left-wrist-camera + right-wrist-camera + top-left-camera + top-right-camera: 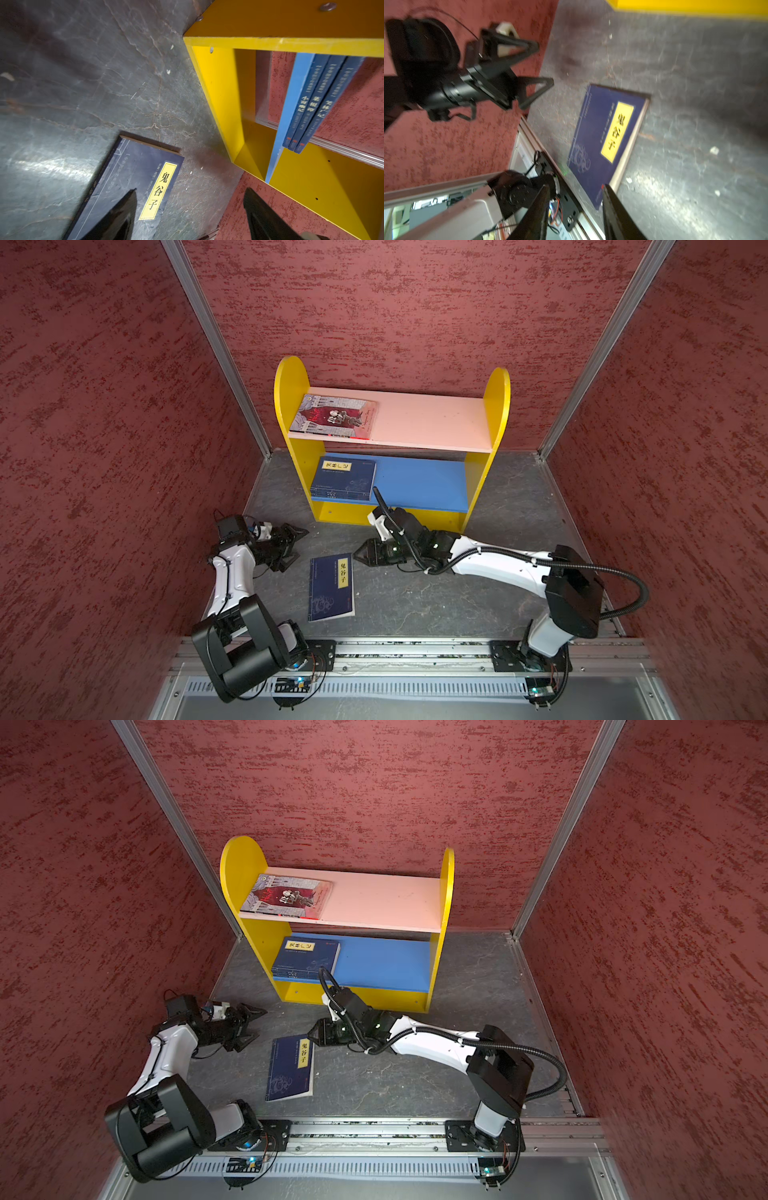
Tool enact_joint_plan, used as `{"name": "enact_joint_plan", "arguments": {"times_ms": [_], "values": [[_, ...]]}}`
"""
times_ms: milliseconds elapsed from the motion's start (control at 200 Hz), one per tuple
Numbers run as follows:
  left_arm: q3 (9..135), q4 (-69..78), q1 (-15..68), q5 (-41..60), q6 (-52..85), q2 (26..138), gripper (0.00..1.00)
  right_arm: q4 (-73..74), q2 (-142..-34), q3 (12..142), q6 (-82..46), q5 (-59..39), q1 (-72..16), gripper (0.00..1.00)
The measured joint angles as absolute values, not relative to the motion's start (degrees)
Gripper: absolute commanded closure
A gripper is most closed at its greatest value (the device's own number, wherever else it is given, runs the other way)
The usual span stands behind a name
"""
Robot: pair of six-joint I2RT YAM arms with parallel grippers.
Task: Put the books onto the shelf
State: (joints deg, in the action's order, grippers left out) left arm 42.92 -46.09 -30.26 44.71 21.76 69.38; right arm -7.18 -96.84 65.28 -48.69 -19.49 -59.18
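nearest the arms' bases, one navy book (331,587) with a yellow title strip lies flat and face up on the dark desk (415,601), held by nothing. its long axis runs from the near edge away toward the shelf, leaning only a little, with the title strip by its far right corner.

just beyond it are both claws. the right claw (358,554) points leftward at the book's far right corner, just beside it, with its jaws partly apart and empty. the right wrist view is smeared, so i cannot tell whether a tip grazes the cover. the left claw (301,545) is spread wide and empty, off the book's far left corner with bare desk between. i judge the right arm the nearer. the book lies just nearward and leftward of its tips, so a grip would likely come at the long right edge.

farther back stands the shelf (291,381). three navy books (343,481) are stacked flat at the left end of its blue lower board. the red-and-grey book (332,416) lies flat at the left of the pink upper board. four look shelved, one is left.
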Motion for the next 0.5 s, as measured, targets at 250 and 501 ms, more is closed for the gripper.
{"name": "enact_joint_plan", "arguments": {"times_ms": [250,501], "values": [[42.0,-45.6,-28.3,44.2,21.8,68.4,0.19,-4.8,-105.2,62.6,-50.6,-25.0,-60.5,0.57],[42.0,-45.4,-28.2,44.0,21.8,67.0,0.19,-2.4,-112.0,66.1,-51.5,-28.4,-60.7,0.59]]}}
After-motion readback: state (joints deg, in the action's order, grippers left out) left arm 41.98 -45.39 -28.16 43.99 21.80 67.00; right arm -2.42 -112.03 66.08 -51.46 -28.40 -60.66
